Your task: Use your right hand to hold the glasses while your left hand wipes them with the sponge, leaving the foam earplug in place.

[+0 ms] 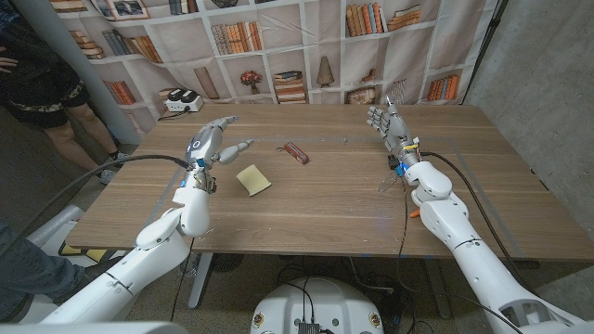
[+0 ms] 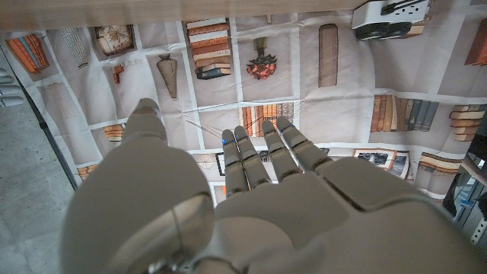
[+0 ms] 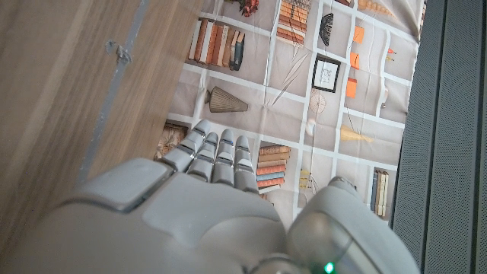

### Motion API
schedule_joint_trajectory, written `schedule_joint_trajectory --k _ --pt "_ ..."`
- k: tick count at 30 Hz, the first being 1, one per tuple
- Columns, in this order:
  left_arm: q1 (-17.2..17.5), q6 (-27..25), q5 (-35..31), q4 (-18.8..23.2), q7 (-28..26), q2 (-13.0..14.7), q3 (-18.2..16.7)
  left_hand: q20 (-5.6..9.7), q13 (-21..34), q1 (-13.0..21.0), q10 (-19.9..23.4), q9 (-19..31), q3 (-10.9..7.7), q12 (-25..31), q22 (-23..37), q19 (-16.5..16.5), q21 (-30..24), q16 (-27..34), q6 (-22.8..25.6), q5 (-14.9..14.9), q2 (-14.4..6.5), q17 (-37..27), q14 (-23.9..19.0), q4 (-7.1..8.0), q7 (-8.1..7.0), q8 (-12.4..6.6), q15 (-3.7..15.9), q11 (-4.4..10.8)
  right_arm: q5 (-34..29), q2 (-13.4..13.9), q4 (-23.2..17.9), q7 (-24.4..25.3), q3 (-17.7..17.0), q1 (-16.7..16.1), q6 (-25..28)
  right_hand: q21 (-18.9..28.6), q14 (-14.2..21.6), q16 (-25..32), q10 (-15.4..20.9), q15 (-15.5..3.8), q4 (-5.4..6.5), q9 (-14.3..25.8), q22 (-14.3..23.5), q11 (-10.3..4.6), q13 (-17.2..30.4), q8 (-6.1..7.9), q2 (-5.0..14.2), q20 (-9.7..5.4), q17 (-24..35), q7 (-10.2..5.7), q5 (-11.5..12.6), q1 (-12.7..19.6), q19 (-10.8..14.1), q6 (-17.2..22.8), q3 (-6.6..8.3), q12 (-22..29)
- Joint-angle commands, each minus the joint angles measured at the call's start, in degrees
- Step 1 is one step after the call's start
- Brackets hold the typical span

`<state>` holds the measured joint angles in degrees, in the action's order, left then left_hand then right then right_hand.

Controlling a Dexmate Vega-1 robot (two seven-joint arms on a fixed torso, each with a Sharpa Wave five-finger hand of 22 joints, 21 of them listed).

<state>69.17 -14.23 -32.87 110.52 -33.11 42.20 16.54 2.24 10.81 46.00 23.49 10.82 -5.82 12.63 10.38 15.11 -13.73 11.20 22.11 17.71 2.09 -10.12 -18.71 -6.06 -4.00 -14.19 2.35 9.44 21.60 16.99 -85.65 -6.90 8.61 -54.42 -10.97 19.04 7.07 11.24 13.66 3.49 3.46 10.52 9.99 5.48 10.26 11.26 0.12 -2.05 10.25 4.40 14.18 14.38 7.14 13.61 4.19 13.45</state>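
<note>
Head view: a pale-yellow, square, soft-looking sponge [image 1: 252, 180] lies on the wood-grain table [image 1: 325, 213]. Behind it rests a small dark-red pocket knife [image 1: 295, 153]. An orange foam earplug [image 1: 414, 213] sits far to its right. Left hand [image 1: 215, 141], beside the sponge, and right hand [image 1: 387, 123] hover with fingers apart, holding nothing.

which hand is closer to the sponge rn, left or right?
Left. The left hand is raised just beside the sponge, on its far-left side. The right hand is across the table, well off to the sponge's right, with the pocket knife lying between them.
</note>
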Motion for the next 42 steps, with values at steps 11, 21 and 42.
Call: schedule_joint_trajectory --k 11,21,42 --pt "0.43 -10.12 -6.65 5.69 9.87 3.64 1.2 2.93 0.17 1.87 -0.69 0.16 0.0 -0.78 0.1 0.12 0.76 -0.56 0.2 0.22 0.37 -0.08 0.38 -1.04 -0.61 0.53 4.61 -0.01 0.44 -1.54 2.84 -0.8 0.12 1.14 -1.4 -0.38 0.79 -0.02 0.37 0.04 -0.56 0.29 0.18 0.03 0.33 0.44 0.05 -0.77 0.24 -0.24 -0.15 0.51 0.67 0.52 0.07 -0.03" --pt "0.77 -13.1 -8.88 8.41 15.43 6.24 1.39 3.01 0.2 2.17 0.46 0.2 0.21 -0.49 0.17 0.22 0.84 -0.11 1.28 0.17 0.42 -0.17 -0.71 -0.99 -0.99 0.41 4.93 0.55 0.12 -1.29 2.44 -0.73 0.09 1.24 -1.23 -0.61 0.81 -0.07 0.4 0.08 -0.62 0.29 0.19 0.05 0.33 0.4 0.1 -0.63 0.24 -0.27 -0.26 0.55 0.66 0.55 0.03 -0.09" --pt "2.05 -20.57 -16.5 13.19 24.59 8.91 3.25 3.36 0.35 2.69 1.84 0.22 0.73 -0.61 0.49 -0.03 0.98 -0.02 3.1 0.08 0.18 -0.47 -1.8 -0.66 -1.34 0.56 5.37 1.17 0.24 -1.77 3.06 -0.72 0.11 1.38 -1.47 -1.07 0.75 -0.2 0.5 -0.04 -0.76 0.3 0.2 0.09 0.35 0.32 0.27 -0.68 0.25 -0.29 -0.47 0.7 0.79 0.63 0.0 -0.2"
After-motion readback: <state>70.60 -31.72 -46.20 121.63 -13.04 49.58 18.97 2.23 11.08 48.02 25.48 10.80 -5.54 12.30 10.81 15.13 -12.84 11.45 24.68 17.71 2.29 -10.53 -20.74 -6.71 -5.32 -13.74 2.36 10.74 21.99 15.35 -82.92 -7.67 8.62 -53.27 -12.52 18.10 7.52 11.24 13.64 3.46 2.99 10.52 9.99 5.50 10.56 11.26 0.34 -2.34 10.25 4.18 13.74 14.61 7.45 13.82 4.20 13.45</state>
